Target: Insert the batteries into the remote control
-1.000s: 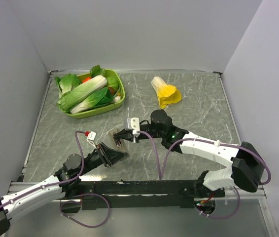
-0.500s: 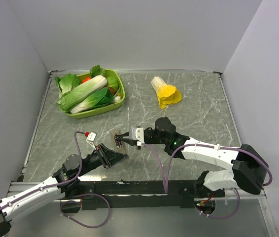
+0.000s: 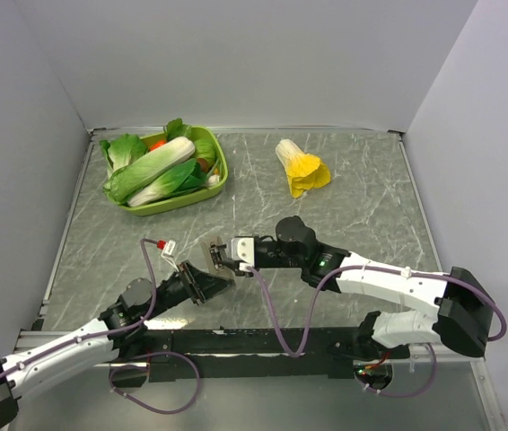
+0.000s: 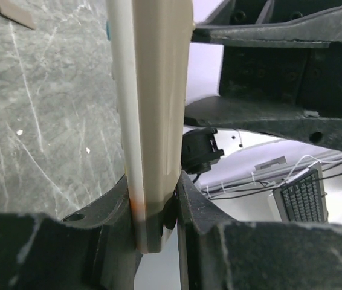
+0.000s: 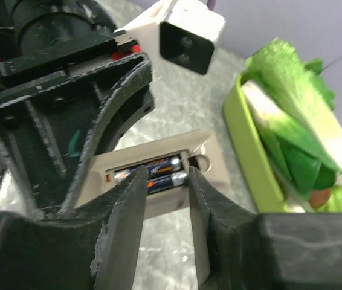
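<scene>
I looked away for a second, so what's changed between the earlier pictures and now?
The right gripper moved toward the near edge and drew up to the slim grey-beige remote control; its jaws now stand apart astride the two dark cylindrical batteries lying in its compartment. Unchanged: the left gripper clamps the remote; the green plastic tray of toy vegetables and yellow toy cabbage sit as before.

Batteries [image 5: 170,179] in remote control [image 5: 215,171], apparently side by side; basket [image 3: 223,172] behind, left.
</scene>
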Tool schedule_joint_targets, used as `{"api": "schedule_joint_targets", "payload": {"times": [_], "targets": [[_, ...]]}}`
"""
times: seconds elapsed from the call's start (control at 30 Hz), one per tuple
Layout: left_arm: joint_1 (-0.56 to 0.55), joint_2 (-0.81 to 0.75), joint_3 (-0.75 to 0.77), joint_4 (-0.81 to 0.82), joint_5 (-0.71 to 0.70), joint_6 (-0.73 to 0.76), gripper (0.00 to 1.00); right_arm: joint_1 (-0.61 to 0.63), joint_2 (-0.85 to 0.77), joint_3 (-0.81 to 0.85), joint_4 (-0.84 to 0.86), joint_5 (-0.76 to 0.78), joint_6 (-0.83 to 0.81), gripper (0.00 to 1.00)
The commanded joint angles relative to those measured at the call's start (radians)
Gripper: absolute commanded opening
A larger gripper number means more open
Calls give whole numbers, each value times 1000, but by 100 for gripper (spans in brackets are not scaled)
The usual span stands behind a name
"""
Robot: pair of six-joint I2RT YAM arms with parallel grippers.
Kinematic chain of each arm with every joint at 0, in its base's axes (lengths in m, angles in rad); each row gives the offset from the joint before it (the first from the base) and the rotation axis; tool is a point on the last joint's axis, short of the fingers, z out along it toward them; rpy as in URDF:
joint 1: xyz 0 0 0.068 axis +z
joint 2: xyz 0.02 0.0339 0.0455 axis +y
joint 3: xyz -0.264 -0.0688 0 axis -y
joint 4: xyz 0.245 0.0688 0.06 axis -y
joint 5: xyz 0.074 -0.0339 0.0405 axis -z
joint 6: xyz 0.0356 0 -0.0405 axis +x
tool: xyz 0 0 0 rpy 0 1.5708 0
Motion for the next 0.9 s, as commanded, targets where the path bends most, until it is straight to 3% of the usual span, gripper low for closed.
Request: {"api": "schedule_joint_targets", "payload": {"times": [0.0,0.07,0.2,0.3,0.47,0.6,0.73,0.87], "targets": [[-1,18,-3,147,-52,44,1,-2,-73,52,-119,59,127,44],[-1,31,-11,138,-58,45,1,-6,-111,69,-130,86,179,47],[1,50,-11,141,-63,54,1,-19,-171,90,-164,155,276,67],[-1,58,-11,126,-66,70,1,-46,-185,110,-223,186,333,99],[-1,71,25,-43,-112,62,1,-150,-142,167,-412,247,456,100],[-1,76,1,-56,-149,24,1,-306,-72,201,-613,267,506,100],[-1,79,-10,-54,-158,13,1,-445,-6,186,-668,241,528,99],[-1,82,-10,-52,-152,22,1,-549,108,207,-713,223,481,91]]}}
